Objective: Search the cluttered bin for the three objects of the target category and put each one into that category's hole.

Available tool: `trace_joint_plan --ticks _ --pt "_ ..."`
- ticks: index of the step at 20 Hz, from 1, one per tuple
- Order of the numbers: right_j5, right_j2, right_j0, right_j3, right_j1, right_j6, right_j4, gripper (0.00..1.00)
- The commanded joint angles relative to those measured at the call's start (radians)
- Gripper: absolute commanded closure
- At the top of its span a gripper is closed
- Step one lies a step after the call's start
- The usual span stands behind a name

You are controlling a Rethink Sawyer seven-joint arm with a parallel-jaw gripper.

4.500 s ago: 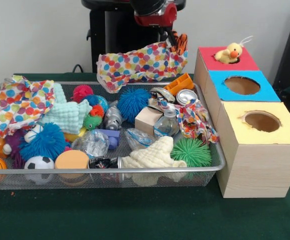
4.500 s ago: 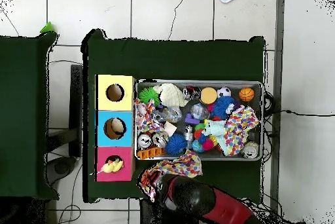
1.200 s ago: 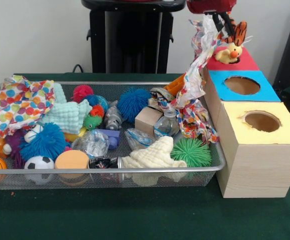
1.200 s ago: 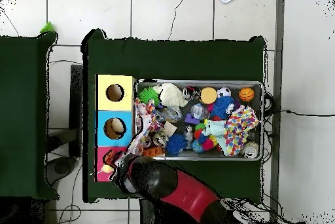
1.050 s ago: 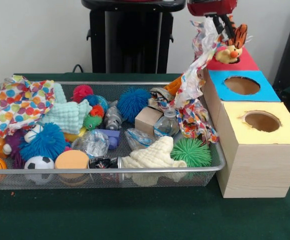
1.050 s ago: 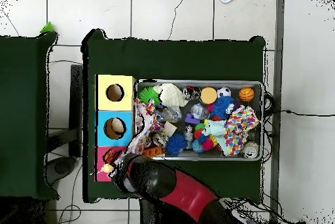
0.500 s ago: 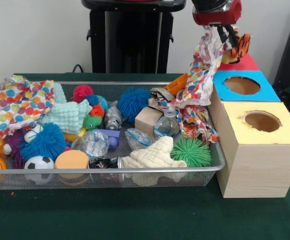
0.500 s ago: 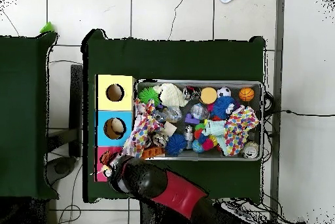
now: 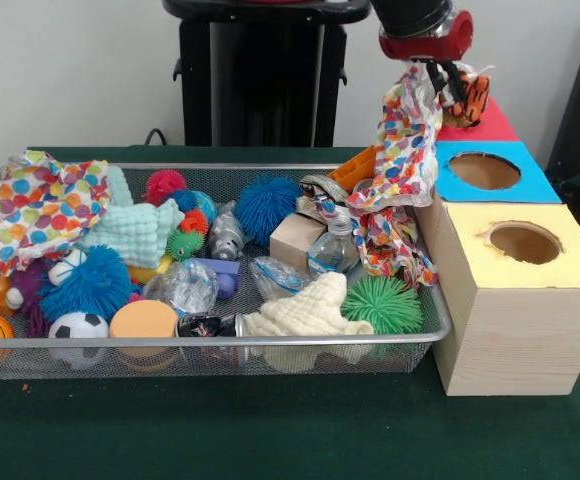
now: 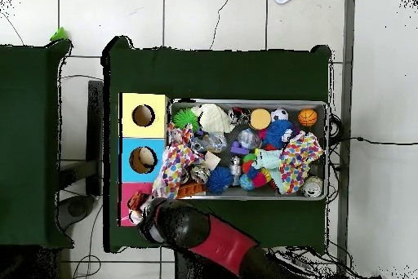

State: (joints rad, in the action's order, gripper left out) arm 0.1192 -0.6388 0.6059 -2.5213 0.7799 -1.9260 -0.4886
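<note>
The gripper (image 9: 448, 75) hangs over the red box top (image 9: 485, 125), at about one o'clock from the bin (image 9: 270, 340). Its jaws are clenched on a striped orange tiger toy (image 9: 470, 95), with a spotted cloth (image 9: 402, 145) caught in the same grip. The cloth drapes down toward seven o'clock, over the bin's corner and onto the clutter there. At five o'clock of the red top lie the blue box top (image 9: 490, 172) and the yellow box top (image 9: 525, 245), each with an open hole.
</note>
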Motion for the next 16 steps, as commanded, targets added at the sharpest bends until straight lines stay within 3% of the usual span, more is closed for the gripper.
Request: trace_joint_plan --ticks 1,5,9,16 --pt "0.032 0.089 -0.021 -0.002 -0.042 -0.136 0.038 1.0" --pt "0.037 0.094 -0.016 0.001 -0.041 -0.138 0.049 1.0" --pt "-0.002 0.129 -0.021 0.027 -0.094 -0.123 0.072 1.0" --pt "-0.06 0.094 -0.016 0.023 -0.134 -0.175 0.073 1.0"
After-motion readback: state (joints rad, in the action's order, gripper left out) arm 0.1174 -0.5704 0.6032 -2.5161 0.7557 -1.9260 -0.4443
